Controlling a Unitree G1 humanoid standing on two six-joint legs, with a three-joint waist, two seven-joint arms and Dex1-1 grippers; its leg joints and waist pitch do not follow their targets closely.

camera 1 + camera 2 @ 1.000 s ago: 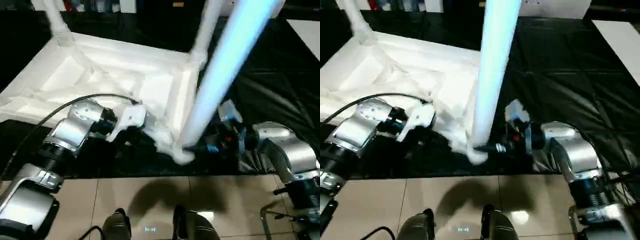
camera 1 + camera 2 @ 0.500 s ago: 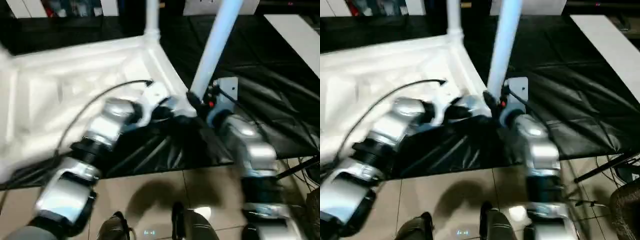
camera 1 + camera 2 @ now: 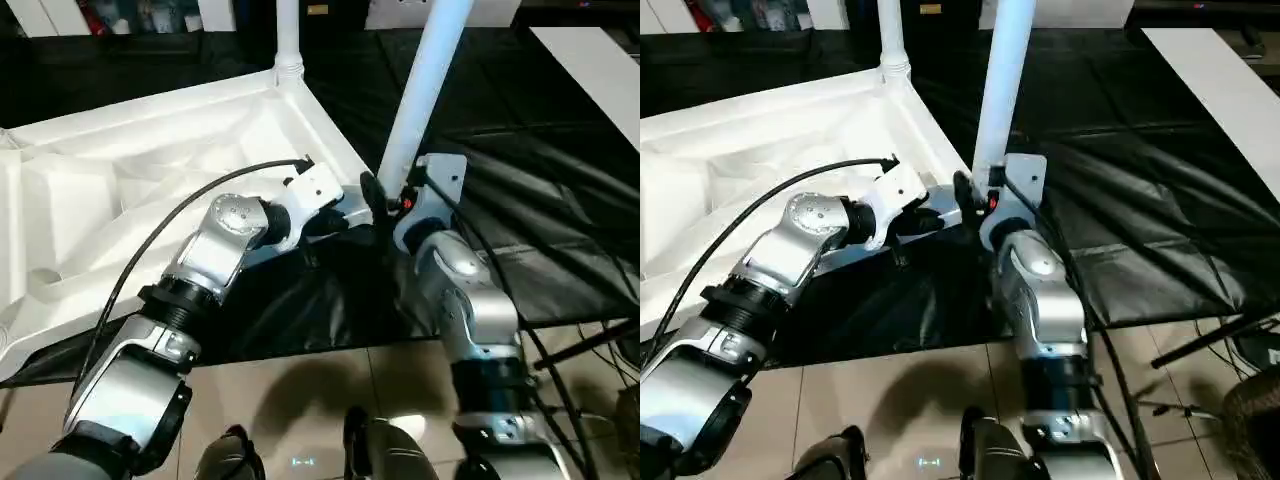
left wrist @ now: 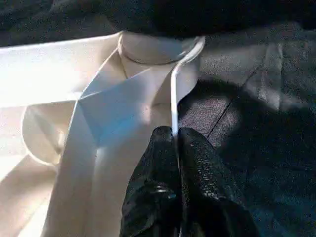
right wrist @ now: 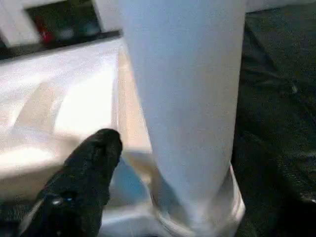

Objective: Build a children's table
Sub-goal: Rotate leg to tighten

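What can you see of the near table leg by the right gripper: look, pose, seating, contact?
The near leg is a long, round, smooth white plastic tube. It stands roughly upright, leaning slightly, with its foot in the round corner socket of the upturned tabletop. Its upper end runs out of the picture. The right gripper sits at its base, with one black finger beside the leg, apart from it. The left gripper pinches the tabletop's rim close to that socket.

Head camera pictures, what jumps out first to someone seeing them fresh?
The upside-down white tabletop lying on black sheeting, with a leg standing in its near corner. The left gripper pinches the thin rim there, while the right gripper sits at that leg's base.
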